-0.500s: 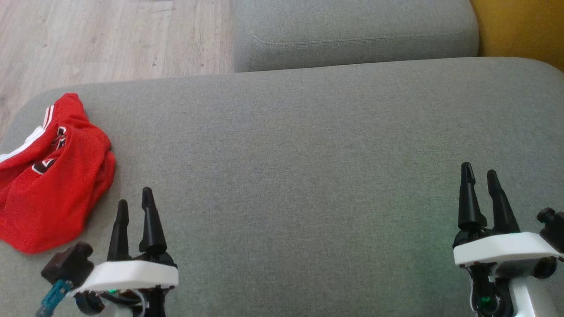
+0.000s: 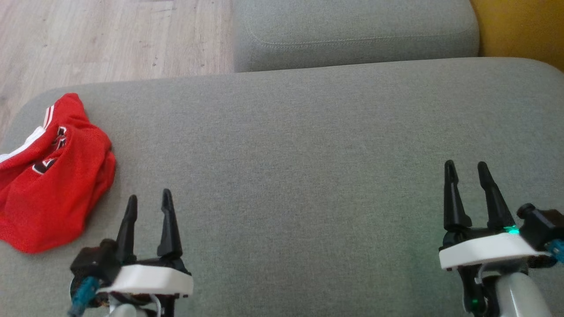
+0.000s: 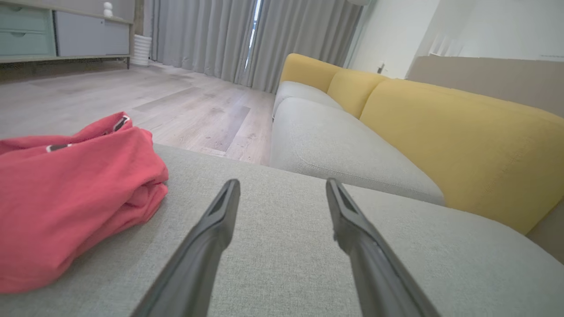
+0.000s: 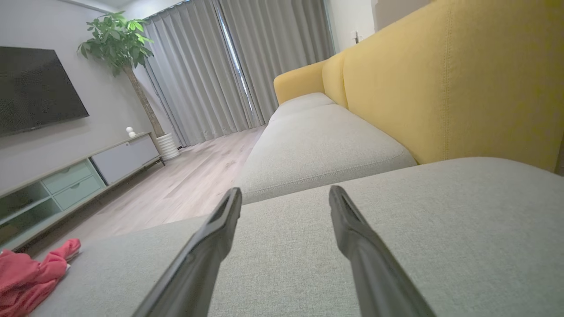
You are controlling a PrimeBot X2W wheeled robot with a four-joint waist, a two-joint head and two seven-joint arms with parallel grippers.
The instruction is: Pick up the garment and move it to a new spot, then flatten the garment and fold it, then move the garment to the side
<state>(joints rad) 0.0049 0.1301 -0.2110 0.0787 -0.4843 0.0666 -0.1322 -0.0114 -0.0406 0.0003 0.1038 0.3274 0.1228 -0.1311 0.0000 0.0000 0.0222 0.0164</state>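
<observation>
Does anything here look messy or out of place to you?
Only the red garment: it lies crumpled in a heap near the left edge of the grey cushion, not spread flat. Nothing looks spilled or damaged.

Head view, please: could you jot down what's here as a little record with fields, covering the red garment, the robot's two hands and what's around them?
item: red garment, crumpled in a heap, with white stripes and dark lettering
resting on: grey sofa cushion, at its left end
left side: left hand, open and empty, beside the heap, not touching it
right side: right hand, open and empty, far across the cushion
around: wooden floor, yellow backrest
progress: not yet picked up
</observation>
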